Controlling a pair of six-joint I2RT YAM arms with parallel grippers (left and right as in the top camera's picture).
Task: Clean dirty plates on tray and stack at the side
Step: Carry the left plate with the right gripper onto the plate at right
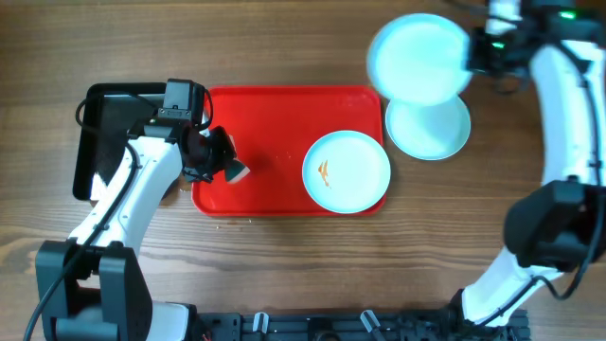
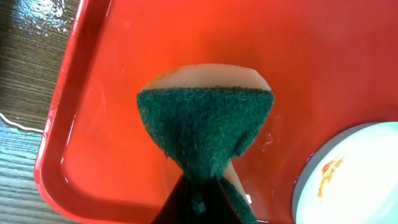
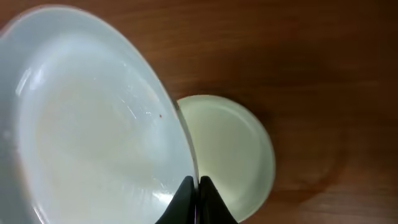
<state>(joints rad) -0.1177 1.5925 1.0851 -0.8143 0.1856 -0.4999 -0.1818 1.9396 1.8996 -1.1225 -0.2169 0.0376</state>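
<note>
The red tray [image 1: 265, 123] lies mid-table. One plate [image 1: 347, 170] with an orange smear sits on its right part; it also shows in the left wrist view [image 2: 354, 180]. My left gripper [image 1: 220, 163] is shut on a green and tan sponge [image 2: 205, 130] above the tray's left part [image 2: 112, 74]. My right gripper [image 1: 473, 52] is shut on the rim of a clean plate [image 1: 419, 59], held in the air. Below it a second clean plate [image 1: 431, 131] rests on the table right of the tray. The right wrist view shows the held plate [image 3: 93, 118] and the resting plate [image 3: 230, 155].
A black rectangular tray [image 1: 109, 128] lies left of the red tray, partly under my left arm. Wet patches show on the wood by the red tray's corner [image 2: 37, 18]. The table is brown wood [image 1: 284, 275].
</note>
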